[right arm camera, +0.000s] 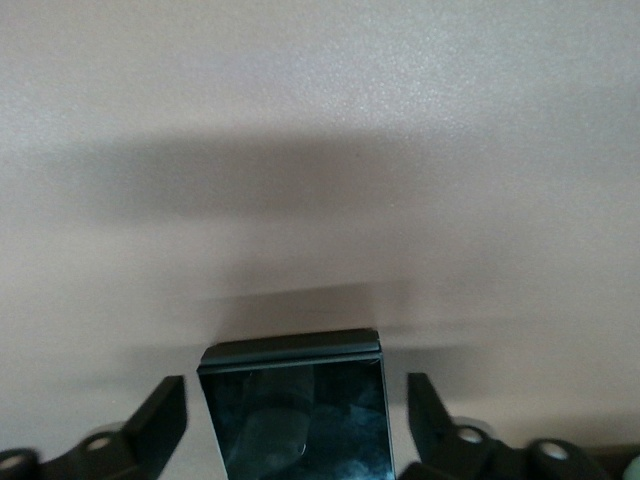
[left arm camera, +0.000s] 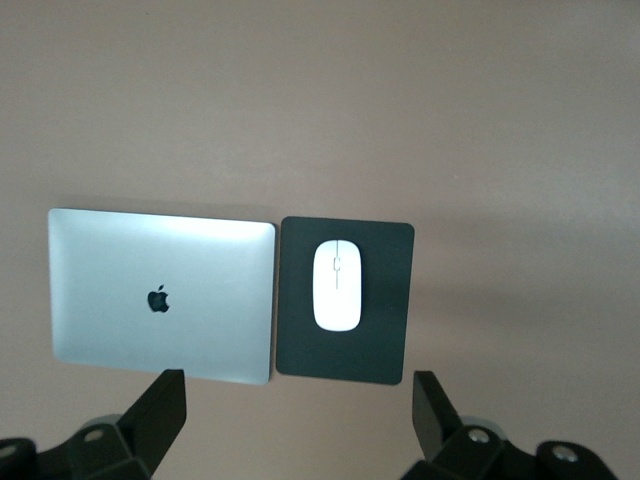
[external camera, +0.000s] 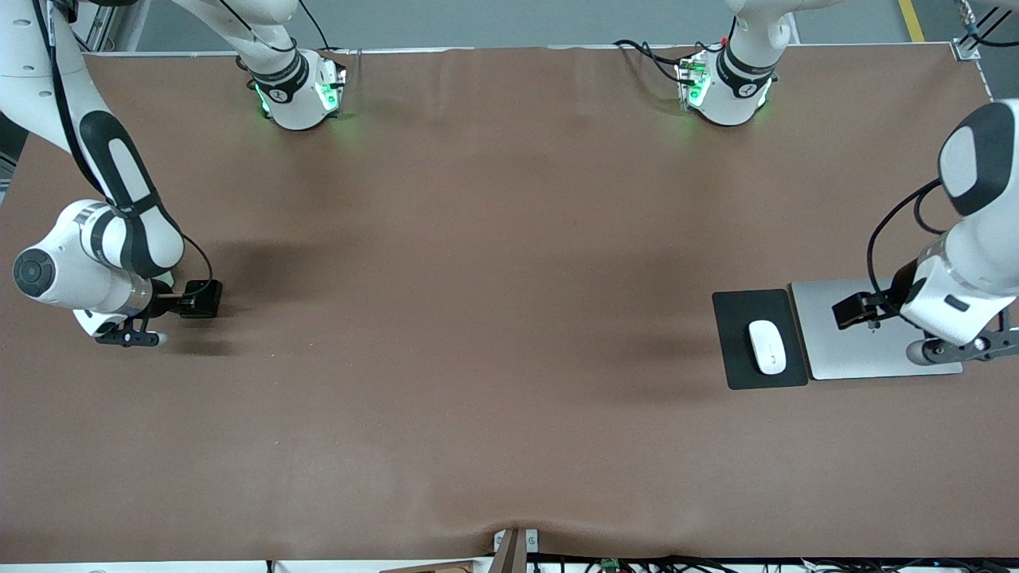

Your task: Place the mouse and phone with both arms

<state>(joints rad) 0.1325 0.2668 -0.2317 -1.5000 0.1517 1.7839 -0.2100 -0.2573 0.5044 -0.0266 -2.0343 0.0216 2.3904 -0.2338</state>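
1. Over at the right arm's end of the table point(external camera: 478, 318), the right gripper point(right arm camera: 297, 420) hangs low with its fingers point(right arm camera: 160, 425) spread apart, released.
2. The phone point(right arm camera: 295, 405) sits right between those fingers, glossy black face up, a clear gap on each side, nothing pinching it.
3. Moving across to the left arm's end: the left gripper point(left arm camera: 300, 425) hovers with its fingers point(left arm camera: 155, 420) wide apart, holding nothing.
4. It is over the edge of the silver laptop point(left arm camera: 160, 295), which lies closed and flat.
5. The mouse point(left arm camera: 338, 285) rests on the black pad point(left arm camera: 345, 360) just beside the laptop, ahead of the fingertips, well clear of them.
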